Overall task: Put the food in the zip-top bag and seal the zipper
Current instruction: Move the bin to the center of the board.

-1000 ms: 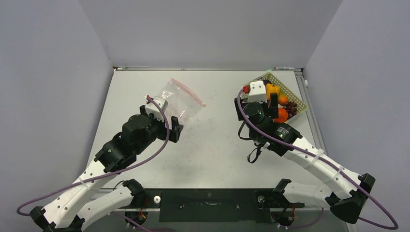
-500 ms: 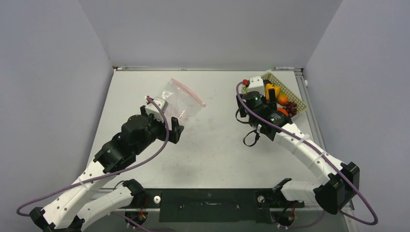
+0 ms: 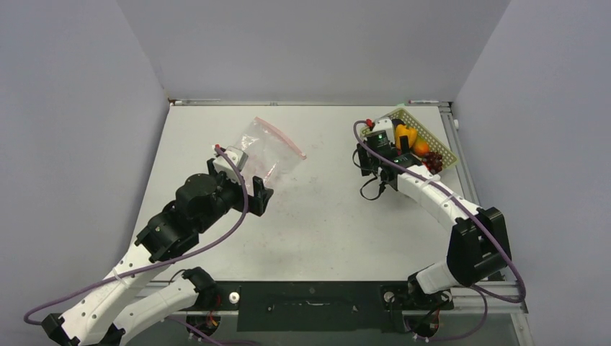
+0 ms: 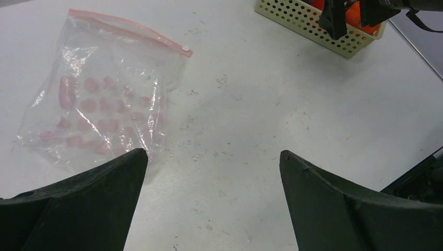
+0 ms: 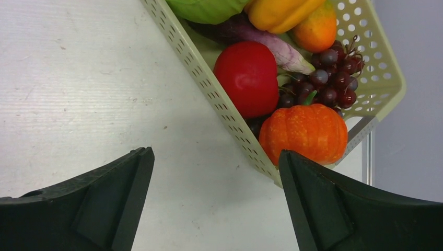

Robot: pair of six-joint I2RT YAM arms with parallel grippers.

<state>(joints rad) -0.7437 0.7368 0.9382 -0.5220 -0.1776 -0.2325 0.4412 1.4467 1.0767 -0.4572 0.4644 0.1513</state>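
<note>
Hovering, my right gripper (image 5: 214,152) and left gripper (image 4: 212,152) were both spread wide, holding nothing.
Ahead of my right fingers, the perforated mesh basket (image 5: 209,89) held a glossy red tomato (image 5: 246,78), ribbed pumpkin (image 5: 304,133), beaded grapes (image 5: 329,78) and eggplant (image 5: 261,39); green apple (image 5: 209,8) and yellow pepper (image 5: 277,13) were cut off. Ahead-left of my left fingers the crinkly zip-top bag (image 4: 99,99) lay flat, zipper (image 4: 130,32) farthest, with pink blotches I couldn't make out.

In the right wrist view the green apple (image 5: 209,8) and the yellow pepper (image 5: 279,13) are cut off by the top edge, and the eggplant (image 5: 271,46) lies mostly in view between the pepper and the red tomato (image 5: 246,78). From above, at the far right corner of the worktop (image 3: 324,216), the right arm (image 3: 425,194) covers the near side of the mesh basket (image 3: 441,143), and what lies in it is too small to tell apart.
</note>
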